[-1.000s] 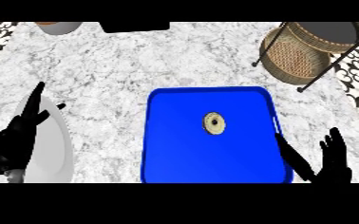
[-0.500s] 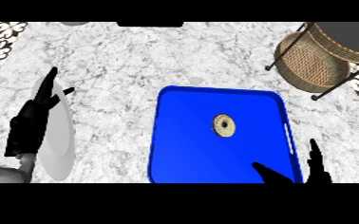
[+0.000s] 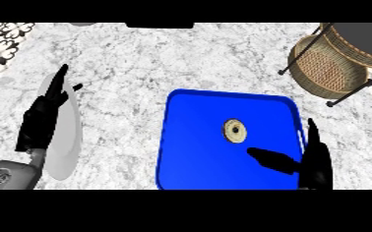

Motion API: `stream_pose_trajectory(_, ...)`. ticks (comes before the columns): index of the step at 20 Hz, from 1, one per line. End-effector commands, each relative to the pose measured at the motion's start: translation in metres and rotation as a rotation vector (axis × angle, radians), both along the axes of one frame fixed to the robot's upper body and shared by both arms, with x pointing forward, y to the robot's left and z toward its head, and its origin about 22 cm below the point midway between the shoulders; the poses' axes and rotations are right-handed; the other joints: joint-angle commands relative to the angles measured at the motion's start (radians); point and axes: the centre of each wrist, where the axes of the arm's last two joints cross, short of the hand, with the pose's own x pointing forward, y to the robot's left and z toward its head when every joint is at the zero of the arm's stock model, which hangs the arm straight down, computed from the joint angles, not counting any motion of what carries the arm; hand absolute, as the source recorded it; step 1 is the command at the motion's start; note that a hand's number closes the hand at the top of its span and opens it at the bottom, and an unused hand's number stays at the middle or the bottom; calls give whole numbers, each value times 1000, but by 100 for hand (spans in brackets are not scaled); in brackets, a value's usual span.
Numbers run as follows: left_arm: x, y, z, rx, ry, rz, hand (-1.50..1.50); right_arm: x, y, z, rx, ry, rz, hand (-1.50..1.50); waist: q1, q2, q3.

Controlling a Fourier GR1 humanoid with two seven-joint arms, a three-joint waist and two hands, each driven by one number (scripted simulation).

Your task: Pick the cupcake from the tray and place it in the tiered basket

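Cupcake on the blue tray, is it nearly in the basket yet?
Nothing is done yet: the small round tan cupcake sits on the blue square tray. Under way: the right hand is open at the tray's right edge, thumb pointing toward the cupcake, not touching. Left to do: grasp it, lift it, set it in the woven wicker tiered basket at upper right. The left hand rests open over a white plate.
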Motion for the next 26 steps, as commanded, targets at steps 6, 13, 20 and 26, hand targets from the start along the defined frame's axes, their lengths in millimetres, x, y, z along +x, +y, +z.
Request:
stream_pose_trajectory(6,7,-9,6,-26,12,13,0,38,28,19,38,272,-48,-150,0,-7,5)
stream_pose_trajectory(13,16,-11,-8,-5,9,17,0,45,39,9,23,321,-6,-150,-13,-7,5)
stream_pose_trajectory(20,21,2,-2,10,8,13,0,52,42,0,-79,373,5,-150,-19,-8,5)
stream_pose_trajectory(26,17,-9,-4,-14,19,4,0,58,53,-3,-120,368,26,-150,-10,-10,5)
